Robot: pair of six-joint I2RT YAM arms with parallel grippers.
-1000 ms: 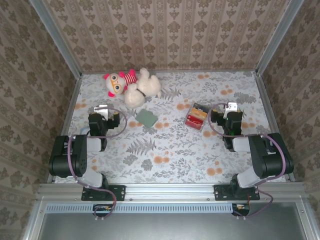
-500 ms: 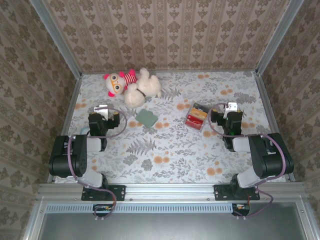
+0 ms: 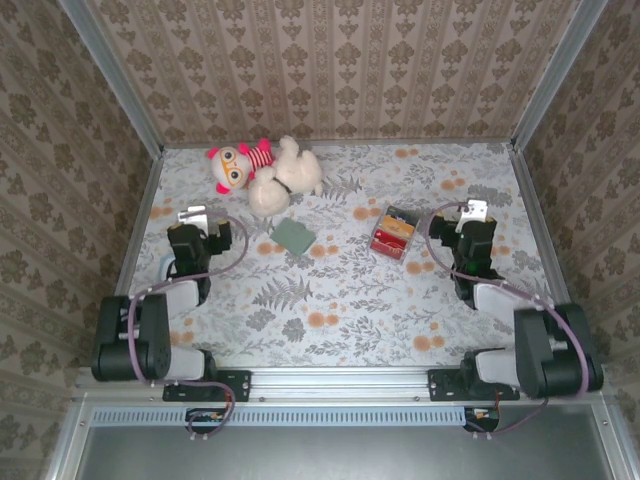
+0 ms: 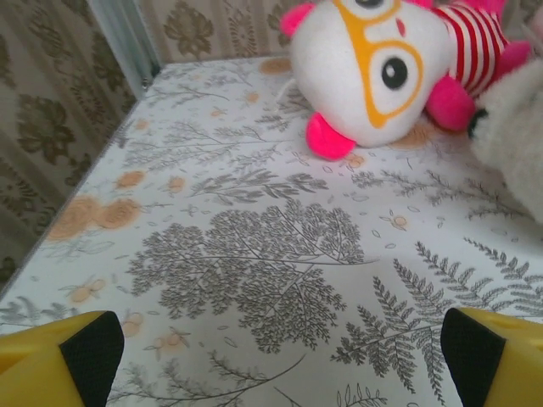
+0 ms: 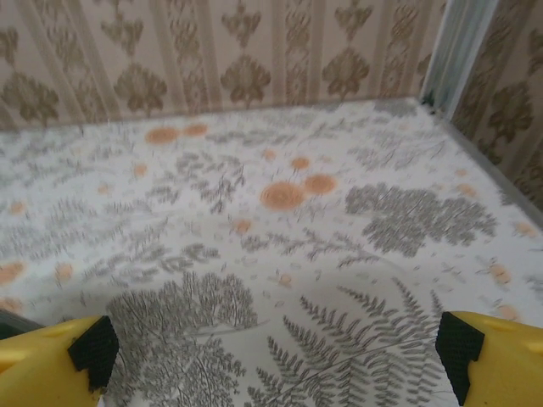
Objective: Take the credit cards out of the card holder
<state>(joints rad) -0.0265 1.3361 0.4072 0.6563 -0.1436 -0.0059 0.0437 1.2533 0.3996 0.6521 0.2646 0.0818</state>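
I judge this the approach step, with nothing grasped. The card holder lies open on the surface, between the 2 arms, nearer my right gripper. That gripper and the left gripper are both spread wide, nothing between the fingers. The credit cards are showing inside. Next I'd need 1 gripper to pin the holder and the other to pull the cards out. Any print on the cards is too small to read.
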